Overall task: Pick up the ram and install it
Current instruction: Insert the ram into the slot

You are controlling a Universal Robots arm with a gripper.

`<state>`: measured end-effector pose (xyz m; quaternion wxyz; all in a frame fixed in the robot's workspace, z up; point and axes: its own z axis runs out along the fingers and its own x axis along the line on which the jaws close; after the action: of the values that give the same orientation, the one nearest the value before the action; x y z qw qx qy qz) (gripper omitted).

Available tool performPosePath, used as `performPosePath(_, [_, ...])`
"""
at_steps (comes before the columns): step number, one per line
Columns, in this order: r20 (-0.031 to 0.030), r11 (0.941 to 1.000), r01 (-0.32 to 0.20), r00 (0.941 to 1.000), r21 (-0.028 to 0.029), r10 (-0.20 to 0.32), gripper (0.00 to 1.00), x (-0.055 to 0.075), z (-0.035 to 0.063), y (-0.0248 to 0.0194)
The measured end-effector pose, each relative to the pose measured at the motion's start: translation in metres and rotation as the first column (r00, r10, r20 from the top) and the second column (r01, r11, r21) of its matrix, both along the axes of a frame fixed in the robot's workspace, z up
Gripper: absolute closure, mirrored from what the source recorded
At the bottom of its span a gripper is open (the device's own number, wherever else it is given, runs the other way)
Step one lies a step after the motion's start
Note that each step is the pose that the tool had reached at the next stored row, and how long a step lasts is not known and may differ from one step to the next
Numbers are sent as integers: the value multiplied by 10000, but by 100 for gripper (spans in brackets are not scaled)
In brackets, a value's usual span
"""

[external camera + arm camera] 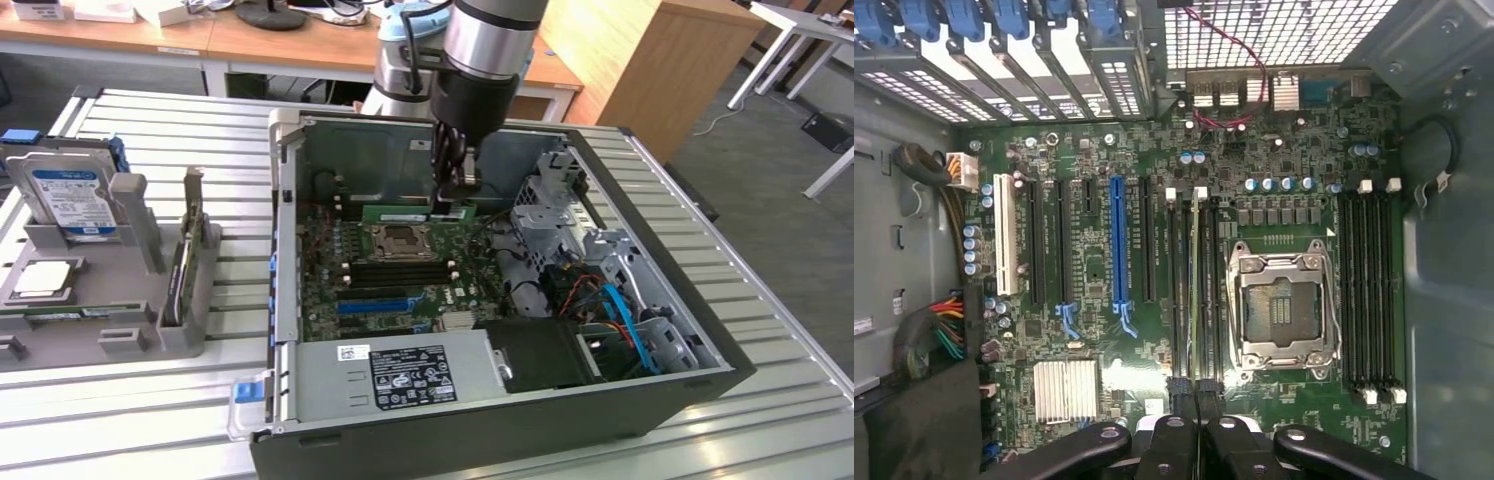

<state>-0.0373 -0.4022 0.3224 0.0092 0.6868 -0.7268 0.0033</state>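
The ram (411, 213) is a narrow green stick with a pale label. It is held on edge inside the open computer case (287, 250), just beyond the empty processor socket (400, 238). My gripper (450, 203) comes down from above and is shut on it. In the wrist view the ram (1194, 290) shows edge-on as a thin pale line. It runs out from between my fingertips (1181, 392), in line with the black memory slots (1176, 290) beside the socket (1282, 300). Whether it sits in a slot or hovers just over it I cannot tell.
More black memory slots (1369, 290) lie on the socket's other side, and a long blue slot (1118, 240) lies among the expansion slots. The power supply (400, 375), coloured cables (614, 315) and drive cage (547, 200) crowd the case. At the exterior view's left, a grey fixture (134, 330) carries a hard drive (74, 200) and a silver processor chip (44, 278).
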Motion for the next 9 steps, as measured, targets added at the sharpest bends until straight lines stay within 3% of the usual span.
performPosePath(9, [0, 10000, 0, 10000, 0, 0, 88, 0, -3, -20])
